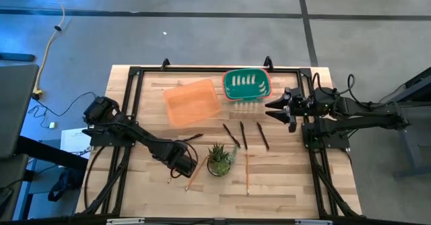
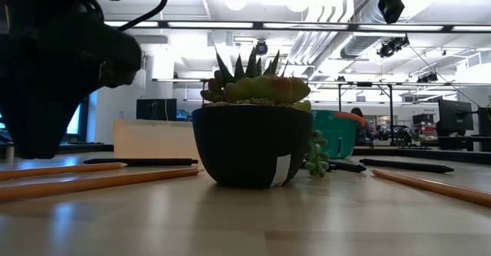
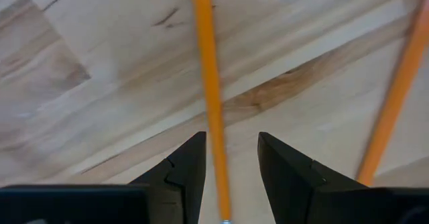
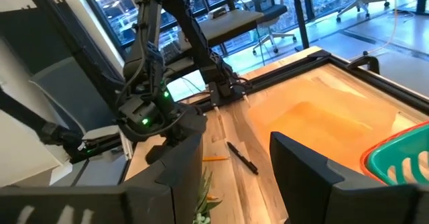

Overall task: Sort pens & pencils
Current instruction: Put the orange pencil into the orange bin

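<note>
The left end effector (image 3: 228, 177) hangs low over the wooden surface (image 1: 283, 184), fingers apart around an orange pencil (image 3: 209, 96) without gripping it. The right end effector (image 1: 275, 106) waits partly open beside the green basket (image 1: 246, 83). Dark pens (image 1: 244, 135) lie mid-surface near a potted succulent (image 1: 219, 159).

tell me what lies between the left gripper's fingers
A pencil runs through the gap of the left gripper, with open fingers either side and bare wooden table beneath; the left wrist view shows it.
</note>
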You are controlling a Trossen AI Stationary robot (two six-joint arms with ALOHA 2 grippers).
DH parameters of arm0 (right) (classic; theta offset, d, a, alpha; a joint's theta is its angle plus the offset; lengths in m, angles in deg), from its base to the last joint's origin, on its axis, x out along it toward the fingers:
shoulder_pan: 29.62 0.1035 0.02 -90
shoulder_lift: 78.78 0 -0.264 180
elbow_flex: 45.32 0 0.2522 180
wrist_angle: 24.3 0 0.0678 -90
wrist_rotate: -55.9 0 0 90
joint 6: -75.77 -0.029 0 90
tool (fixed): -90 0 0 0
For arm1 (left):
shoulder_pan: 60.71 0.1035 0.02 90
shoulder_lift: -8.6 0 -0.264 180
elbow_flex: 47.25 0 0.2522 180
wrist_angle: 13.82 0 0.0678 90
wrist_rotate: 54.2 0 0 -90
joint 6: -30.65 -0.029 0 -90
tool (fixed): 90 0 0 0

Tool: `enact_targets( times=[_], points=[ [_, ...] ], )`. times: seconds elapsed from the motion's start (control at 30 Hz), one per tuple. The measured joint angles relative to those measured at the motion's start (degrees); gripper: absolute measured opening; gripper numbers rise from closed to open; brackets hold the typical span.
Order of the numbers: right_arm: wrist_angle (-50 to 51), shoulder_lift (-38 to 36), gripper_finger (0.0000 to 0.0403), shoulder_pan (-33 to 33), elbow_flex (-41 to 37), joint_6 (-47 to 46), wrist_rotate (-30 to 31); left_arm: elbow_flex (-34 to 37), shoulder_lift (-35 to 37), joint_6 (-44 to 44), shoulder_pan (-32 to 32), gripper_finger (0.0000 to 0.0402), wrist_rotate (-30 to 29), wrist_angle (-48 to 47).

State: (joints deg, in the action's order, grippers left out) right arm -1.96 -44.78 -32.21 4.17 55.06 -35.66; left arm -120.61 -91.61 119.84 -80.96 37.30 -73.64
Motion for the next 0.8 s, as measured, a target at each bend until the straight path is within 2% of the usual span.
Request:
enact_targets(
  times=[0.2, 0.53, 0.8],
  points=[
    [0.26, 0.00, 0.0165, 0.00, 0.00, 0.03, -0.48, 0.18, 0.00, 0.15, 0.00, 0.0122, -0.42, -0.57],
    [0.40, 0.00, 0.0165, 0.00, 0.00, 0.17, -0.46, 4.85, 0.26, 1.52, 0.04, 0.0122, 2.15, 6.58],
    [0.90, 0.00, 0.0165, 0.00, 0.00, -0.22, -0.46, 4.86, 0.24, 0.88, 0.80, 0.0122, 2.49, 6.68]
  ],
)
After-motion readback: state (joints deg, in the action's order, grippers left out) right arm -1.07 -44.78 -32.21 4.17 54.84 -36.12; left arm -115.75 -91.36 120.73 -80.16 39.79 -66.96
